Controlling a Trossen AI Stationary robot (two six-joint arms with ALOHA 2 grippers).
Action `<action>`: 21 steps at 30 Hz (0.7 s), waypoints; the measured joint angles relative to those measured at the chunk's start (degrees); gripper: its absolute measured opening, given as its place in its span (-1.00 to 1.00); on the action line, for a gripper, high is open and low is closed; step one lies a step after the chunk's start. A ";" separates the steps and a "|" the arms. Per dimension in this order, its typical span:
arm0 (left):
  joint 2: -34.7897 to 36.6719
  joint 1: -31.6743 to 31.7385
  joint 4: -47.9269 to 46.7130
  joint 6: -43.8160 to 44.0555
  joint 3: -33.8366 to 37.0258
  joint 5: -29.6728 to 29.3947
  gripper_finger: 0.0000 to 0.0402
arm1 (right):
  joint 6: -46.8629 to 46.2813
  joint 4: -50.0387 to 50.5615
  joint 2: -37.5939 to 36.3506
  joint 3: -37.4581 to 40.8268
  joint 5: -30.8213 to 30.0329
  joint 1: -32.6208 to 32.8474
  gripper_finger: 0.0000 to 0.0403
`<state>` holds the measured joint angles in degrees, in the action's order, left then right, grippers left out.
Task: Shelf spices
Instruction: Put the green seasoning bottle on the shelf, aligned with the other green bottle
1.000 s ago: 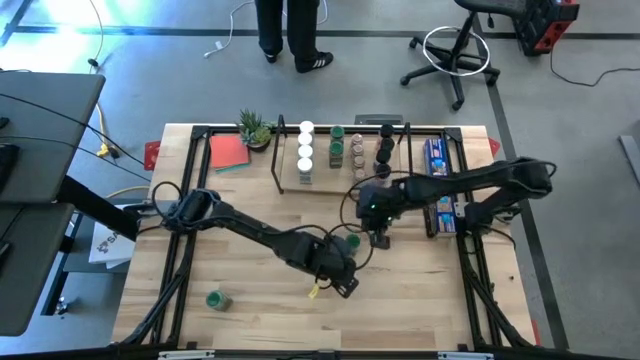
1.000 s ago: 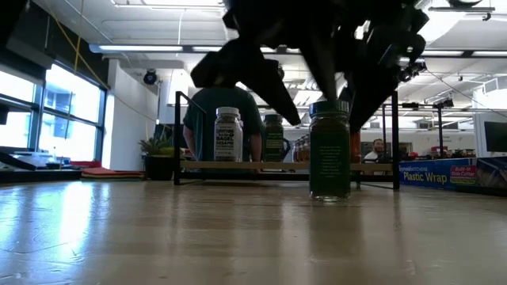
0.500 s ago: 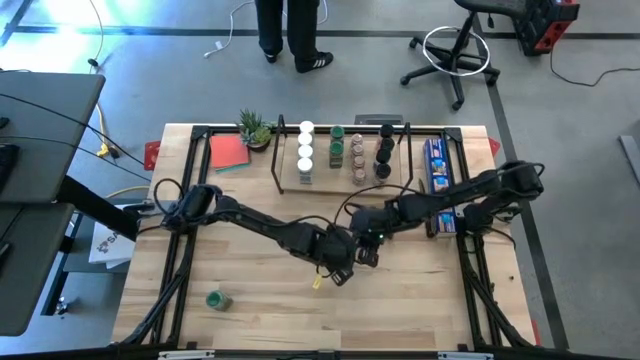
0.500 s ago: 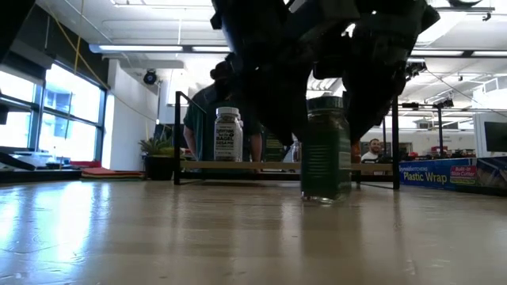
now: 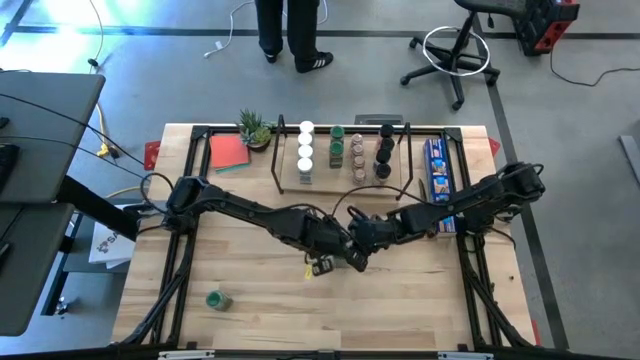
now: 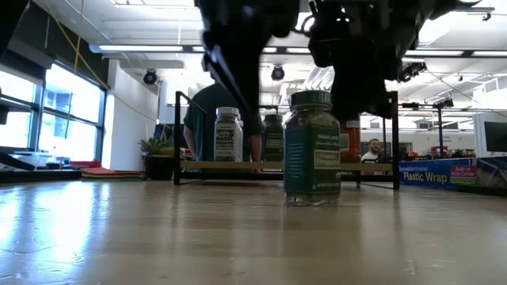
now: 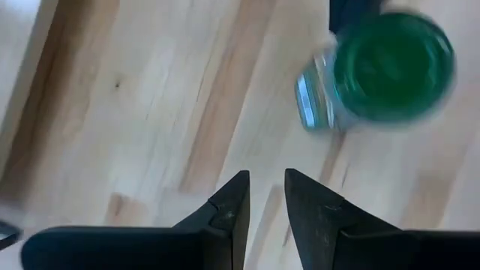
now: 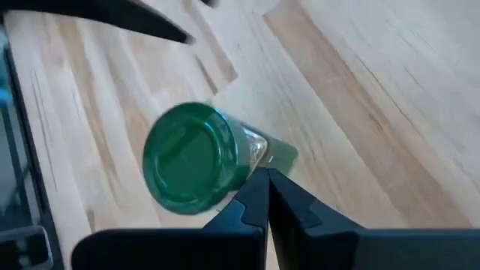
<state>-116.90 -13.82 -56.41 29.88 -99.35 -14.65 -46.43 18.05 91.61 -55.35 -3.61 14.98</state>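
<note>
A glass spice jar with a green lid (image 6: 311, 146) stands upright on the table near its middle; it also shows in the left wrist view (image 7: 390, 67) and the right wrist view (image 8: 196, 157). My right gripper (image 8: 267, 186) is shut, its tips at the jar's side. My left gripper (image 7: 266, 196) hovers beside the jar toward the table's left, open by a narrow gap and holding nothing. The shelf (image 5: 340, 180) stands at the far edge with several jars in rows. Another green-lidded jar (image 5: 218, 299) stands upright near the near-left corner. My right gripper has its shut fingertips (image 8: 261, 180) against the jar's glass side just below the green lid (image 8: 259, 154), coming slanting down from the table's right. The jar stays upright with its base on the table.
A long blue box (image 5: 438, 185) lies right of the shelf. A small plant (image 5: 254, 128) and a red flat thing (image 5: 229, 152) sit at the far left. The black table frame (image 5: 190, 180) runs along the sides. A person stands beyond the far edge.
My right gripper has moved toward the table's left and near edge, down at the jar. The jar has slid upright toward the near edge and a little left. My left gripper has shifted slightly toward the table's left.
</note>
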 joint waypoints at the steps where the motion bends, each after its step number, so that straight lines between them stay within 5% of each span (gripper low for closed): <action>1: 0.70 -0.02 -1.28 -1.43 0.00 0.52 -0.60 | -2.37 -0.20 0.00 0.00 -1.17 0.59 -1.00; 6: 4.21 -1.55 -10.58 -6.73 0.00 1.12 -0.60 | -15.22 -4.17 -0.09 0.00 -12.79 4.35 -1.00; 12: 9.10 -4.37 -12.33 -5.34 0.00 1.46 -0.60 | -19.78 1.90 -7.58 -0.02 -14.93 6.05 -1.00; 21: 9.75 -9.61 -3.47 20.45 0.00 3.61 -0.51 | -25.14 20.86 -30.10 -0.07 -24.70 14.75 -1.00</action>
<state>-107.15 -23.44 -59.87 50.33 -99.35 -11.04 -71.57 38.92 61.52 -55.42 -28.31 29.73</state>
